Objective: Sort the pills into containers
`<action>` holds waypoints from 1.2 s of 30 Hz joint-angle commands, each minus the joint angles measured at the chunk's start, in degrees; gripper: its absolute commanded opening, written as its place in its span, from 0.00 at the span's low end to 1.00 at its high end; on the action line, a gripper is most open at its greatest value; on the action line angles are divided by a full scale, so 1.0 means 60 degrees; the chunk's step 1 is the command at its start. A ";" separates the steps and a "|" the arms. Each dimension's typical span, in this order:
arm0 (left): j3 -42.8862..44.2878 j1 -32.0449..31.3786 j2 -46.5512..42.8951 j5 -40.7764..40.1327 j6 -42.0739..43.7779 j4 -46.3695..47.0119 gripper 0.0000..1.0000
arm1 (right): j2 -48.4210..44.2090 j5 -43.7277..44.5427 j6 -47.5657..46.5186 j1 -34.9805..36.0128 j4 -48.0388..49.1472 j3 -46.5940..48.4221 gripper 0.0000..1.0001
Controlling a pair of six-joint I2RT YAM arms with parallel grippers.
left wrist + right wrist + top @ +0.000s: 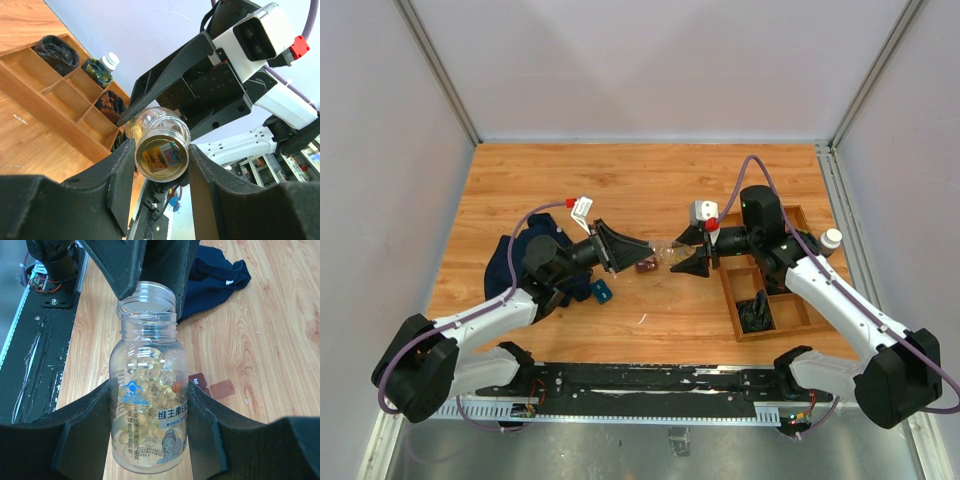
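Pill bottle clamped by right gripper and left gripper, brown box nearby, dark cloth beyond

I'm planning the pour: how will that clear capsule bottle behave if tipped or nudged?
The clear pill bottle has smooth, round plastic walls, so it probably slips easily and would roll if laid down. It is capped, so tipping it would likely not spill the yellow softgels. Only partly filled, it is probably light.

Brown container open, lid flat; yellow pills inside bottle.
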 commanded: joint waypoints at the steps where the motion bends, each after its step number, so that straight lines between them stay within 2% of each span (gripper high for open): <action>1: 0.0260 -0.0164 -0.0162 0.0073 0.0107 0.0048 0.28 | 0.0061 0.0250 -0.0340 0.0338 -0.0141 0.0419 0.03; 15: 0.0483 -0.0340 -0.0110 -0.0309 0.0454 -0.0883 0.28 | 0.0227 0.0832 -0.0851 0.0628 -0.0665 0.0603 0.03; 28: 0.0982 -0.0702 -0.0330 -0.1041 0.1258 -0.2850 0.27 | 0.0309 0.1685 -0.1050 0.0796 -0.0917 0.0761 0.02; 36: 0.1035 -0.1003 -0.0188 -0.1408 0.1143 -0.3076 0.26 | 0.0322 0.1662 -0.0822 0.0849 -0.0742 0.0721 0.02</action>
